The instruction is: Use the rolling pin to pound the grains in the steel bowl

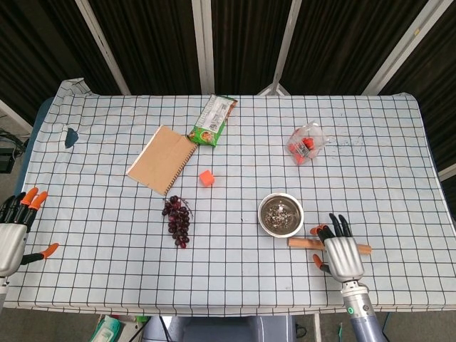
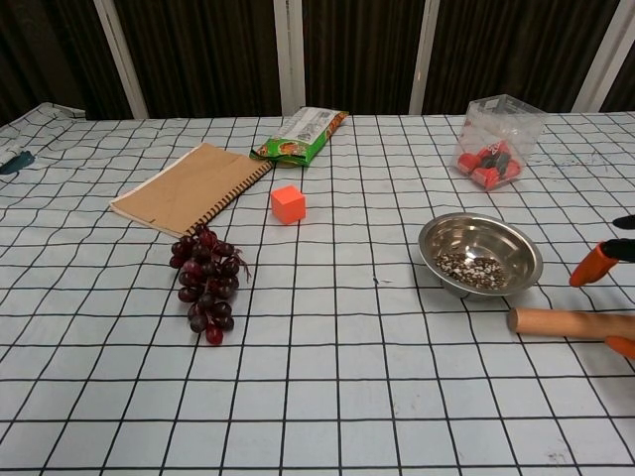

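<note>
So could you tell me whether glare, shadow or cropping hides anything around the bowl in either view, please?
Head view: even light, soft shadows, steel bowl and grains readable; the right robot hand covers the middle of the rolling pin. Chest view: mild sheen on the bowl's rim, no blown-out glare; the frame's right edge crops the pin and all but the fingertips.

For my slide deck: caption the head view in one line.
Right hand open over the rolling pin lying beside the steel bowl of grains, not yet gripping it.
</note>
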Action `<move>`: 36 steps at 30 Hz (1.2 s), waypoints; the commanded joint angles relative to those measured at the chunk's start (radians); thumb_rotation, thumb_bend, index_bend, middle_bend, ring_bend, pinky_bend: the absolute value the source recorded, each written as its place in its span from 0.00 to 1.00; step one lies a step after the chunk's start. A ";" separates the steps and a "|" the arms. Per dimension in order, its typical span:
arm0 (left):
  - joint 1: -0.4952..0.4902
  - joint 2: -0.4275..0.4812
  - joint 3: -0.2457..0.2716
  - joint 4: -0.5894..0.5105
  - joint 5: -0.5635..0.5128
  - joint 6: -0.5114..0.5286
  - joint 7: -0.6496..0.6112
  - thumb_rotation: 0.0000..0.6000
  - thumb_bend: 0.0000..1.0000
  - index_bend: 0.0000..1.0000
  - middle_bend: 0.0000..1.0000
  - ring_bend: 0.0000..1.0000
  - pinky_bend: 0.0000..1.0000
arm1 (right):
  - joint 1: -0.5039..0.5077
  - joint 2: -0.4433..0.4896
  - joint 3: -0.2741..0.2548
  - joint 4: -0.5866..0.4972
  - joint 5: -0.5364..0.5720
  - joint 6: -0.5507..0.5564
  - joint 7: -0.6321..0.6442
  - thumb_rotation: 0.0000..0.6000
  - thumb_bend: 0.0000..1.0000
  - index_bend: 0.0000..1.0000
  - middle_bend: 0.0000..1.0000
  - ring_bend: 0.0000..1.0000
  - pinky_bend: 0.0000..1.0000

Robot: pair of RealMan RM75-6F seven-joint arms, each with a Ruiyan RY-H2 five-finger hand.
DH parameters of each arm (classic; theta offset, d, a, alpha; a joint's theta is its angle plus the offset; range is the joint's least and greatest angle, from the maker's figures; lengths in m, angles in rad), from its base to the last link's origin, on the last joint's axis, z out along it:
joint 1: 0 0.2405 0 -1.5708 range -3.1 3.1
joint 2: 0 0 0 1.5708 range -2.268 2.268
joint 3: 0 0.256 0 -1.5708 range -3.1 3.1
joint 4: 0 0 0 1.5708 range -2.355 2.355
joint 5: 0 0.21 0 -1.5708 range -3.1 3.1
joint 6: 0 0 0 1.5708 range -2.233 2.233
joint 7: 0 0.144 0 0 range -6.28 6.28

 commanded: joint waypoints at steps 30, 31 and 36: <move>-0.006 0.003 -0.008 0.000 -0.022 -0.011 -0.011 1.00 0.05 0.00 0.00 0.00 0.00 | 0.032 -0.075 0.014 0.080 0.064 -0.047 0.019 1.00 0.30 0.45 0.39 0.07 0.00; -0.006 0.004 -0.008 0.000 -0.024 -0.012 -0.013 1.00 0.05 0.00 0.00 0.00 0.00 | 0.032 -0.076 0.014 0.083 0.066 -0.048 0.018 1.00 0.30 0.45 0.39 0.07 0.00; -0.007 0.003 -0.004 0.000 -0.017 -0.012 -0.008 1.00 0.06 0.00 0.00 0.00 0.00 | 0.033 -0.082 0.016 0.092 0.077 -0.051 0.020 1.00 0.30 0.46 0.39 0.08 0.00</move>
